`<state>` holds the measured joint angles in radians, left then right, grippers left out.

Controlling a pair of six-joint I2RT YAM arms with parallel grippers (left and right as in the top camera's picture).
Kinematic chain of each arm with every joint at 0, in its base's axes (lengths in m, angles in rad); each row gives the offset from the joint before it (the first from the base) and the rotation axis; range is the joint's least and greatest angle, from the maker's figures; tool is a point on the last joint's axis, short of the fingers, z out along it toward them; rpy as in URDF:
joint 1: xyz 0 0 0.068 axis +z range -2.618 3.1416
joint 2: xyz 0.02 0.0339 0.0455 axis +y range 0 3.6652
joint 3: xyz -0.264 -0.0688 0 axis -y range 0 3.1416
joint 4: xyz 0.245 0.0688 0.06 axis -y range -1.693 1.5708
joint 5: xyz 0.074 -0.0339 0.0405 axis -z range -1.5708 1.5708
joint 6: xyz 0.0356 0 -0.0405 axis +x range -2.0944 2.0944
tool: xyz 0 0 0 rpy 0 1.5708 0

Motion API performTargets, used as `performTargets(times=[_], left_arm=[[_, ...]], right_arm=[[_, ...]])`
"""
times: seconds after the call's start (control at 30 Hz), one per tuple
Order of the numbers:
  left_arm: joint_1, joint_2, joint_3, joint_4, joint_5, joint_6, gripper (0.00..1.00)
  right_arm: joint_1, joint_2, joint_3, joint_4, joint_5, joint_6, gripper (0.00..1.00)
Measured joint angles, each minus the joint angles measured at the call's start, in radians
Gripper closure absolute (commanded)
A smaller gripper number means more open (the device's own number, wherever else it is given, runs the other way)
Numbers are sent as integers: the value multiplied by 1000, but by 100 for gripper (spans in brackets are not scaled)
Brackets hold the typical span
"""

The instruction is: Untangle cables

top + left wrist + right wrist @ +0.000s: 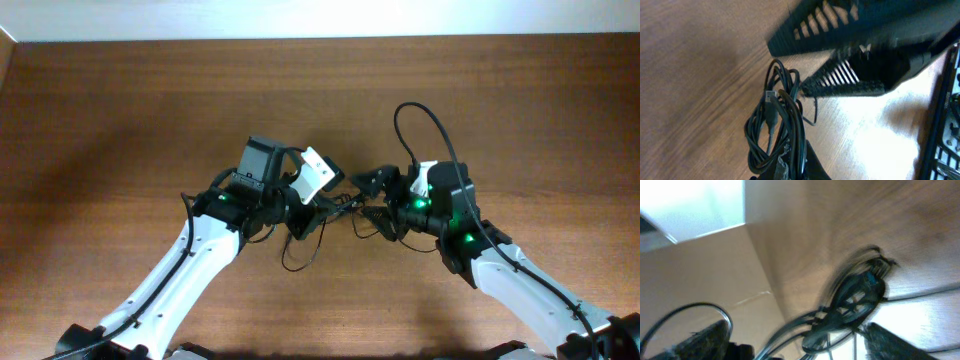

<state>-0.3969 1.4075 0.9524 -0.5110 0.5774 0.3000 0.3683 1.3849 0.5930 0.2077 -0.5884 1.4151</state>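
The left gripper (799, 169) was clamped on the cables (782, 122). They bunched in loops just ahead of its closed tips, over the table (690, 75). The right gripper (368, 197) faced it with fingers (850, 86) spread apart. The far end of the bundle sat just beside the lower tip, ungripped. A plug (771, 96) showed on top of the loops.

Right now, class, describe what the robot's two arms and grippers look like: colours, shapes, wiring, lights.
The left arm and right arm have white tubular links, black joints, glowing green lights and black wiring. The left gripper is black; the right gripper has black slotted fingers.
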Motion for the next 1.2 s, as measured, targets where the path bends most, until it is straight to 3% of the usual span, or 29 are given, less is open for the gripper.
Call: performTargets(times=[0.1, 0.27, 0.43, 0.5, 0.63, 0.73, 0.93, 1.0, 1.07, 1.2], left_arm=[[0, 0, -1, 46, 13, 1, 100], [0, 0, -2, 60, 101, 0, 100], [0, 0, -3, 84, 174, 0, 100], [-1, 0, -3, 80, 65, -21, 100], [-5, 0, -3, 75, -334, -189, 100], [-6, 15, -3, 86, -481, -309, 100], [-3, 199, -15, 179, -422, -433, 100], [-4, 205, -19, 264, -385, -478, 100], [9, 205, -19, 354, -364, -556, 100], [47, 205, -19, 373, -274, -566, 100]], right_arm=[[0, 5, 0, -80, 18, 4, 67], [0, 10, 0, -72, 27, 17, 96], [0, 11, -4, -32, -8, -20, 96], [-1, 14, -2, 77, -78, -142, 96], [-8, -24, -3, 141, -201, -308, 96], [-52, -111, -5, 244, -288, -365, 96], [-112, -185, 0, 623, -463, -345, 96], [-112, -184, 0, 613, -505, -338, 93], [-112, -183, 0, 539, -528, -337, 80], [-112, -178, 8, 182, -460, -386, 67]])
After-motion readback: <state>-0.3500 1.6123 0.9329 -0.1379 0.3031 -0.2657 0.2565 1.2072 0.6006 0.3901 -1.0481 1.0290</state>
